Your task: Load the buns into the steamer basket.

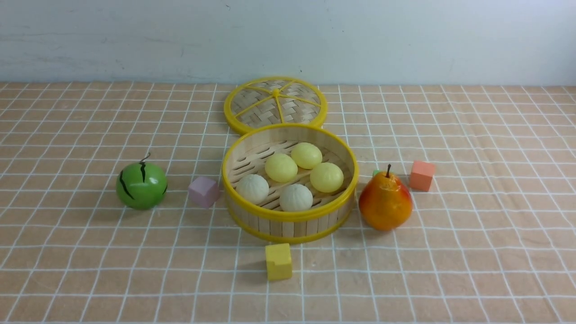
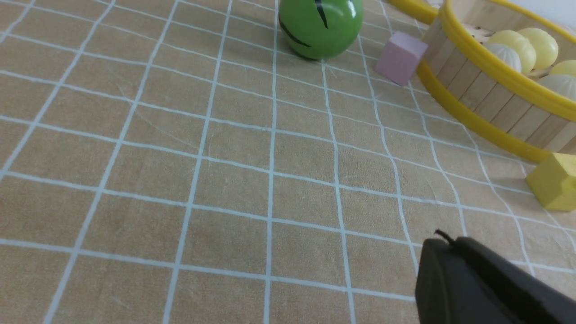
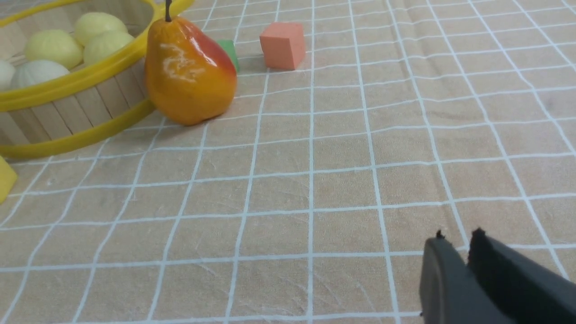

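Checked tan cloth (image 1: pixel 90 270) with white grid lines covers the whole table, pale wall behind, and right in the middle sits the steamer basket (image 1: pixel 290 220), yellow rims gleaming. All five buns (image 1: pixel 281 168) are inside it on the slatted floor: three pale yellow toward the back, two off-white at the front. Its flat woven lid (image 1: pixel 275 104) lies just behind, rim close to rim.

Around the basket: a green striped ball (image 1: pixel 141 185) well to the left, a lilac cube (image 1: pixel 204 191) just beside the basket's left wall, a yellow block (image 1: pixel 278 261) near its front, a pear (image 1: pixel 385 201) just beside its right wall, and an orange cube (image 1: pixel 422 176) past the pear.

Neither arm shows in the front view. On the left wrist camera, the left gripper (image 2: pixel 443 240) is pressed fully together, empty, low over bare cloth, with the basket well apart from it. Over on the right wrist camera, the right gripper (image 3: pixel 456 238) shows a narrow slit between its fingertips, nothing in it, also over bare cloth, well clear of the pear and the basket beyond.
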{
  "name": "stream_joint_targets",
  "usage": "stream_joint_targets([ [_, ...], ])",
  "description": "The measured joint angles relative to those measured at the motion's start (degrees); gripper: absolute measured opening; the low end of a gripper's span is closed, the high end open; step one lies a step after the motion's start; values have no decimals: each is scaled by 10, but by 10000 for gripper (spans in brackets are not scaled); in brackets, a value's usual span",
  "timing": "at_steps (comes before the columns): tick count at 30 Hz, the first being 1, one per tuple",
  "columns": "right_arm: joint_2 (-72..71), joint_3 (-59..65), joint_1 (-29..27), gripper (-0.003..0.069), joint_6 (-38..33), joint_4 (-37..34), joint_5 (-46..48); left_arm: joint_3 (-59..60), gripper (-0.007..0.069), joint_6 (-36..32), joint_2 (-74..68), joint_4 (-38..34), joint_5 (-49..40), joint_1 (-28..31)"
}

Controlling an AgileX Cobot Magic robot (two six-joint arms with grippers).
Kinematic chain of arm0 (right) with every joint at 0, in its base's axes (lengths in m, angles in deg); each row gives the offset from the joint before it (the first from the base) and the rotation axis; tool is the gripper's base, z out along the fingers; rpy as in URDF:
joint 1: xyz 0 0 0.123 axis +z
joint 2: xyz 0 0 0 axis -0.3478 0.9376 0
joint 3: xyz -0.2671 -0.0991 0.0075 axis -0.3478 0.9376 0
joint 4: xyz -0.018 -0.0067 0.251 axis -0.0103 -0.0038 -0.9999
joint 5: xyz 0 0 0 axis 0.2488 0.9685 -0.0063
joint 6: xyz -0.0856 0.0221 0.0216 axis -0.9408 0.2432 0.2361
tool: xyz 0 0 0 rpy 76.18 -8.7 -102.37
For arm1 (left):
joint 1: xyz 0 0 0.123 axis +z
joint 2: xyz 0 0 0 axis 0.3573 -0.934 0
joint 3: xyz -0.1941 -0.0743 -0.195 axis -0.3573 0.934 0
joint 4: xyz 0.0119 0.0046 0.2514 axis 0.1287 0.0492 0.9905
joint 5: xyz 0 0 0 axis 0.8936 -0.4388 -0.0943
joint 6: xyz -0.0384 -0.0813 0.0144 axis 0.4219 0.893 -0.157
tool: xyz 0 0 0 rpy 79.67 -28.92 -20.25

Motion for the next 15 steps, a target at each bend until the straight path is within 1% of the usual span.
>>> stream_joint_targets([
  [15, 0, 0, 0, 102, 1, 0, 0, 0, -13, 1, 0, 0, 0, 0],
])
